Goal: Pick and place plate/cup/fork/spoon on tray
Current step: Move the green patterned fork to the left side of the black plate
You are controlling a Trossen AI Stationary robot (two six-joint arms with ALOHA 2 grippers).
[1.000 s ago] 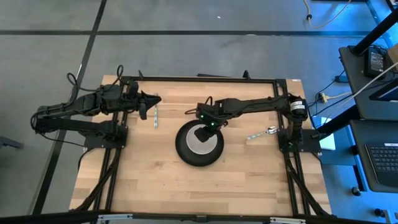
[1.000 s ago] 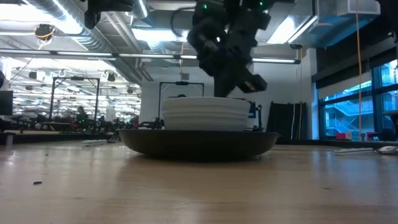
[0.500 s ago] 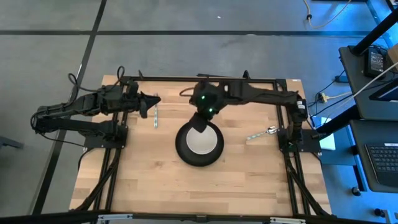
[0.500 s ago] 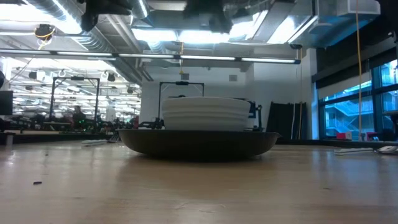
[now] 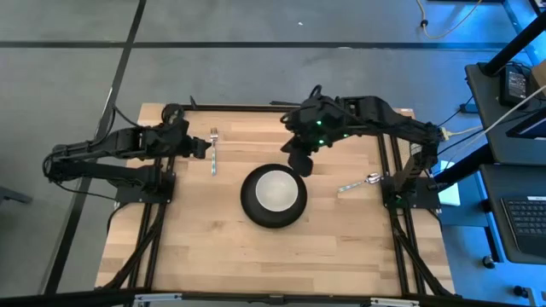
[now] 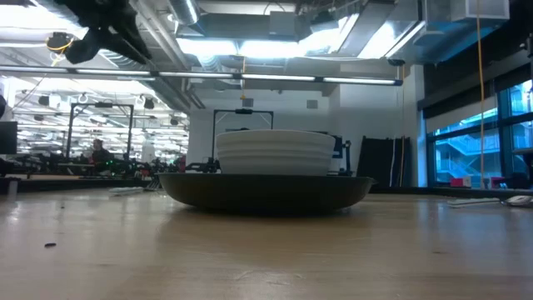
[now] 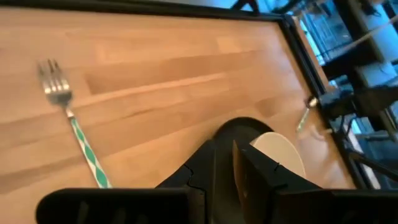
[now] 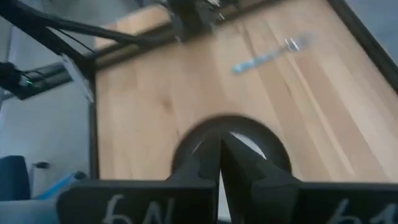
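Observation:
The black plate (image 5: 252, 210) lies flat mid-table, and the white cup (image 5: 275, 191) stands in it; both show in the low view, the cup (image 6: 275, 152) on the plate (image 6: 266, 190). The fork (image 5: 213, 152), with a green-striped handle, lies flat left of the plate and also shows in the left wrist view (image 7: 68, 118). The spoon (image 5: 358, 182) lies flat right of the plate. My left gripper (image 5: 207, 147) is part open and empty just left of the fork. My right gripper (image 5: 299, 164) is shut and empty, raised over the plate's far right rim.
A black frame (image 5: 281, 108) runs along the table's far edge and down both sides by the arm bases. Bare wood (image 5: 273, 264) stretches from the plate to the near edge. No tray shows in any view.
My right gripper has risen from over the cup, out of the low view. The cup and plate have stayed in place. My left gripper has drawn back a little toward the table's left edge, uncovering the fork's prongs.

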